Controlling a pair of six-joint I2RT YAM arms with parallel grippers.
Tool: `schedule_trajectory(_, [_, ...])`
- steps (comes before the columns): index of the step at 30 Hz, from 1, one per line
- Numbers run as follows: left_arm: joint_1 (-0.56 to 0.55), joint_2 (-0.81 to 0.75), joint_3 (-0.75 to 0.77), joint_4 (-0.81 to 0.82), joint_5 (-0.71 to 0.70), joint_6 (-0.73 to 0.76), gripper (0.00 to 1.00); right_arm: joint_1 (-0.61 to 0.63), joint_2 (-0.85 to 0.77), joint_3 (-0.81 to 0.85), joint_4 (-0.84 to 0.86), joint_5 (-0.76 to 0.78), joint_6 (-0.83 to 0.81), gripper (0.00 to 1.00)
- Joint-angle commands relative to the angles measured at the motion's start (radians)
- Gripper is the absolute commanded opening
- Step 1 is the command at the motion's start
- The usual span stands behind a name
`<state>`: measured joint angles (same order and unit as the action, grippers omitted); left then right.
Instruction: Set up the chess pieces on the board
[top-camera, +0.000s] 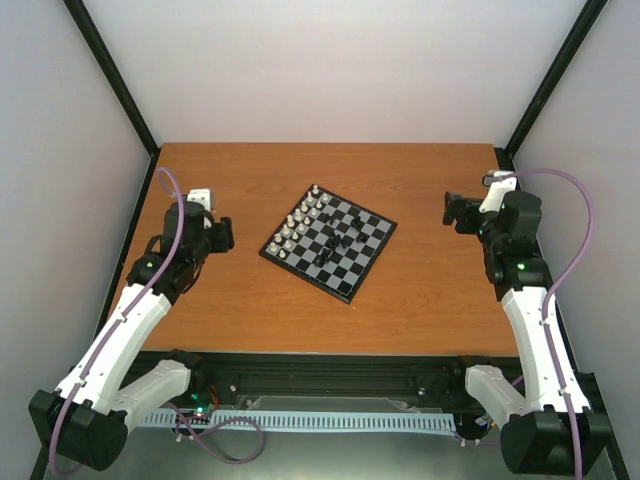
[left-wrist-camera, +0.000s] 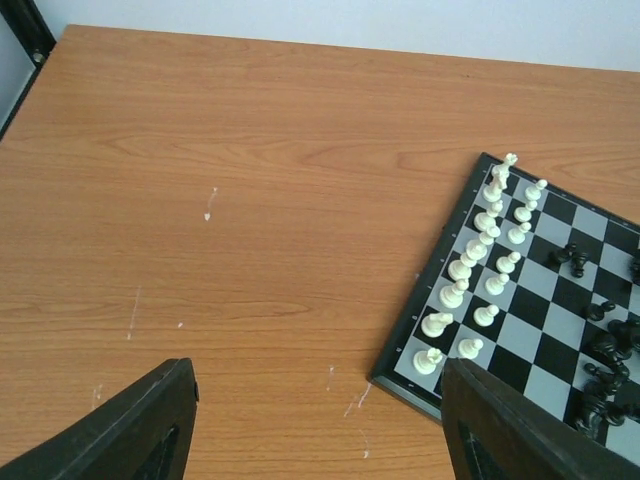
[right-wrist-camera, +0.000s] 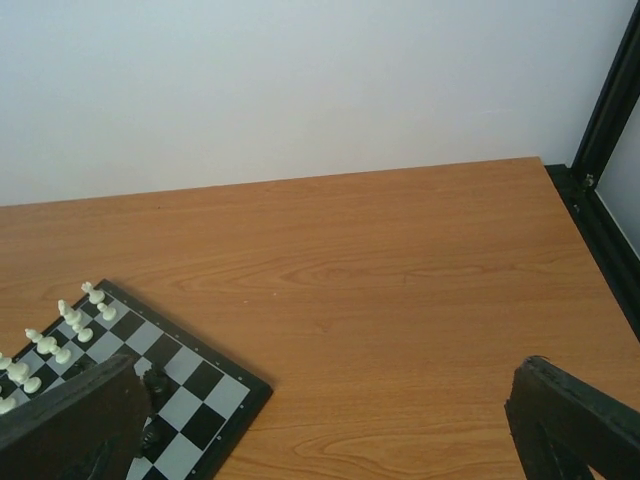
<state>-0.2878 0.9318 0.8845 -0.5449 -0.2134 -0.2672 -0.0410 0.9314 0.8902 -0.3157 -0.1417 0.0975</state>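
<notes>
The white pieces (top-camera: 303, 216) stand in two rows along one edge of the board (top-camera: 338, 276) in the middle of the desk (top-camera: 430, 300), the black pieces (top-camera: 346, 230) huddle unsorted on it, so the left jaws and right jaws, both open, empty and well aside, probably must reach in for a black one.

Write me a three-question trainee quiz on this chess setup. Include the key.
1. True or false: the white pieces stand in two rows along one edge of the board.
2. The black pieces are: A) in two neat rows, B) bunched loosely mid-board, C) lying on the table off the board.
3. Fill in: the jaws of the left gripper and right gripper stand ____, holding nothing.

Key: 1 true; 2 B; 3 open.
</notes>
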Motion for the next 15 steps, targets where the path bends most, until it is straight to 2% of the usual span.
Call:
schedule_trajectory(1, [0.029, -0.026, -0.008, 0.064, 0.091, -0.016, 0.7, 0.012, -0.025, -0.034, 0.071, -0.017, 0.01, 0.99])
schedule_trajectory(4, [0.038, -0.027, -0.012, 0.073, 0.11, -0.021, 0.7, 0.014, -0.012, -0.046, 0.075, -0.076, -0.085, 1.0])
schedule_trajectory(7, [0.043, -0.008, -0.005, 0.068, 0.13, -0.041, 0.71, 0.015, 0.08, 0.025, -0.007, -0.164, -0.181, 0.99])
schedule_trajectory(10, [0.046, 0.052, 0.033, 0.013, 0.182, -0.108, 0.69, 0.017, 0.211, 0.129, -0.112, -0.258, -0.309, 0.88])
schedule_trajectory(13, [0.044, 0.133, 0.056, -0.03, 0.326, -0.211, 0.68, 0.018, 0.366, 0.224, -0.189, -0.323, -0.41, 0.77])
schedule_trajectory(15, [-0.015, 0.173, 0.034, -0.009, 0.369, -0.271, 0.68, 0.019, 0.482, 0.29, -0.227, -0.35, -0.459, 0.7])
